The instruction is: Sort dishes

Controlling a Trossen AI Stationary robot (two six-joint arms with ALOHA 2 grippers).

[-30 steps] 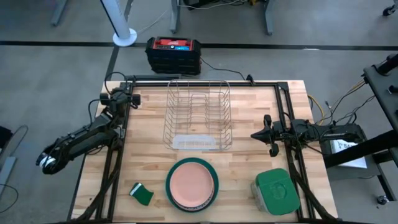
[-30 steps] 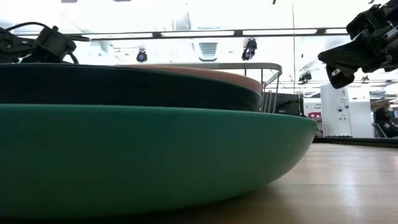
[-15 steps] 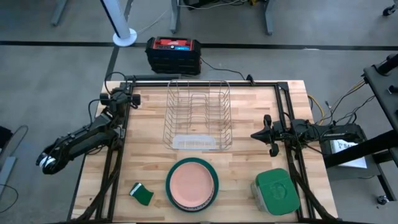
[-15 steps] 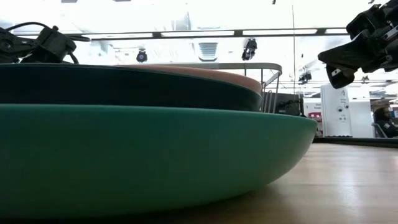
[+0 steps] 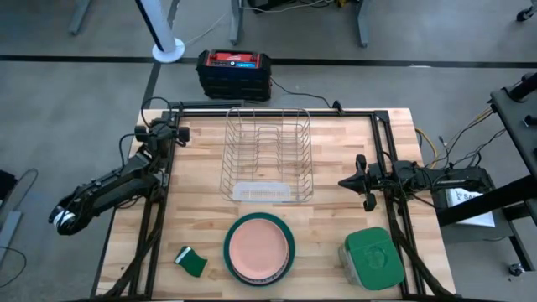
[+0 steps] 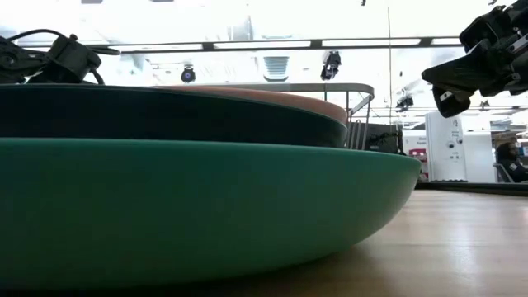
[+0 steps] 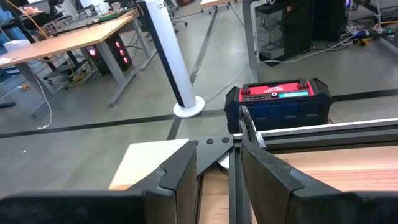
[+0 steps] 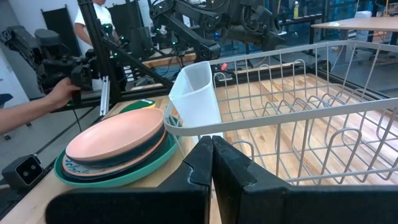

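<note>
While I wait: both arms idle.
Plate stack (image 5: pixel 258 248): counter front, six o'clock of rack (image 5: pixel 267 155).
Right gripper (image 5: pixel 349 181): nearer; stack at seven o'clock; jaws closed.
Left gripper (image 5: pixel 179 134): jaws narrowly parted.

The top plate (image 5: pixel 259 247) is salmon-pink, with a dark teal plate (image 6: pixel 165 115) under it, then one showing blue ornament (image 8: pixel 73 168), then a bright teal-green plate (image 6: pixel 206 206). The desk (image 5: pixel 336 159) is pale wood, the rack (image 5: pixel 268 155) silvery wire.
</note>
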